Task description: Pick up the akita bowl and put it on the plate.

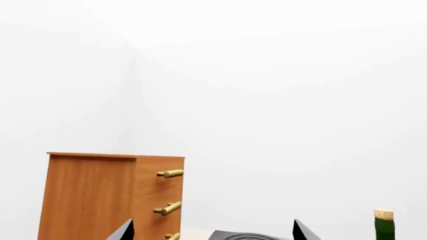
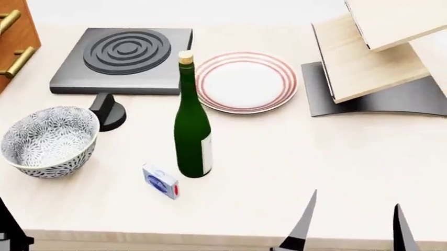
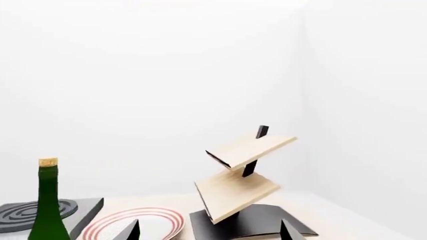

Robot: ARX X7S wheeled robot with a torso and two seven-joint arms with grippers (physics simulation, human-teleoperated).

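A: Wood first: at the head view's nine to ten o'clock edge stands a brown cabinet (image 2: 12, 39) with brass handles. Below it, at about eight o'clock, the akita bowl (image 2: 49, 140) sits upright on the pale counter (image 2: 293, 167), free of both grippers.

B: And the left gripper (image 1: 212, 231)?

A: Only its dark fingertips (image 1: 122, 231) show in the left wrist view, set wide apart with nothing between them. In the head view only a dark sliver of that arm shows at seven o'clock.

B: Next along?

A: At eleven o'clock, a dark square burner (image 2: 124, 57) with grey rings; its black knob (image 2: 107, 112) lies just beside the bowl's far-right side. At centre stands a green wine bottle (image 2: 192, 125) with a cork, upright, and a small blue-and-white box (image 2: 160, 181) lies near its base at seven o'clock from it.

B: The plate?

A: The plate (image 2: 246, 81), white with red rings, lies flat at twelve to one o'clock, just right of the burner, well apart from the bowl, with the bottle between them.

B: Farther right?

A: A tilted two-tier wooden rack (image 2: 370, 57) on a dark base at two o'clock. The right gripper (image 2: 353, 227) hovers at five o'clock over the counter's near edge, jaws wide, holding nothing.
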